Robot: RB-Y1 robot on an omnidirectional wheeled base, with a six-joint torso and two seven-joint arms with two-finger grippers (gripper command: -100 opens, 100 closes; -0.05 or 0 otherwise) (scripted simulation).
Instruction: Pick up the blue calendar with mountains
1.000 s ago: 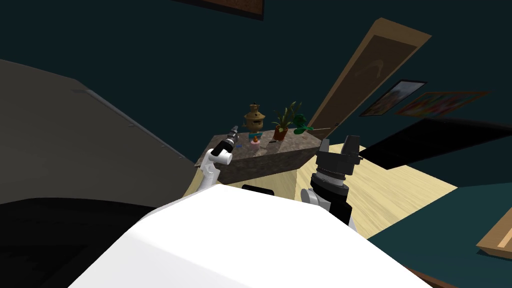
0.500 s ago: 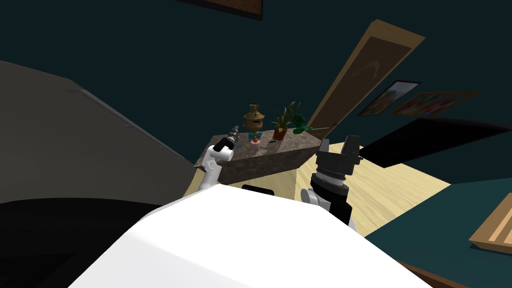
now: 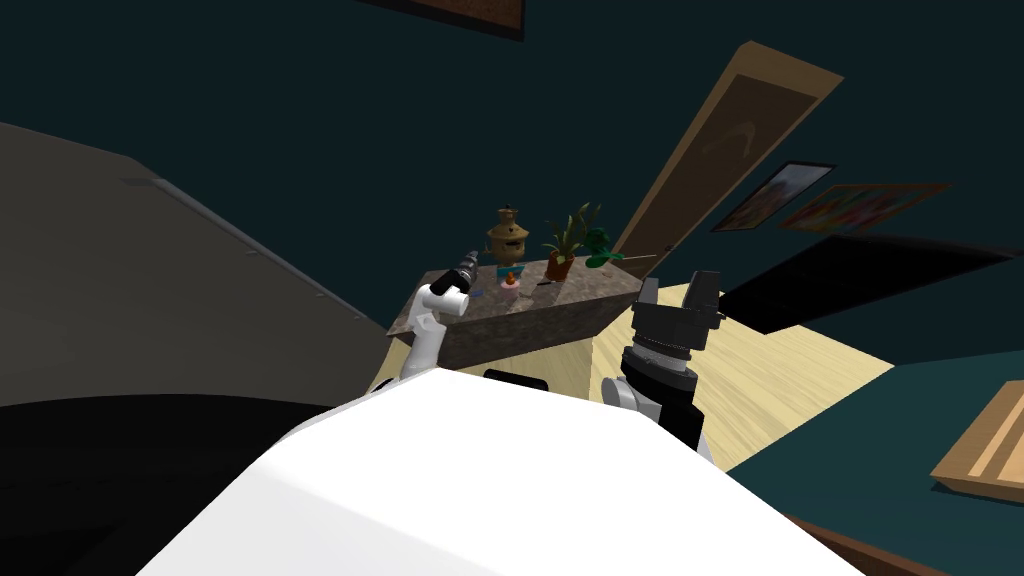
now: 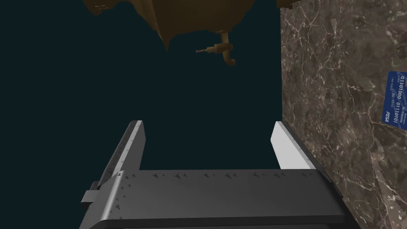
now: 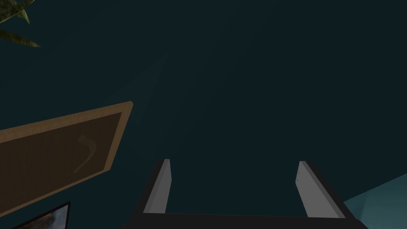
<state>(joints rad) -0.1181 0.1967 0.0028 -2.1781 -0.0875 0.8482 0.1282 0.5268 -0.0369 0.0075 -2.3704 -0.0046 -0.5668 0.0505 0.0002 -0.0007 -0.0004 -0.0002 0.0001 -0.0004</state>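
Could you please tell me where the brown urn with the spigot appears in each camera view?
Head view: the urn stands on the veined stone counter, left of the potted plant.
Left wrist view: the urn is ahead of the open left gripper, on the counter.
Right wrist view: the open right gripper aims past the potted plant's leaves.
Shared landmark: the counter.
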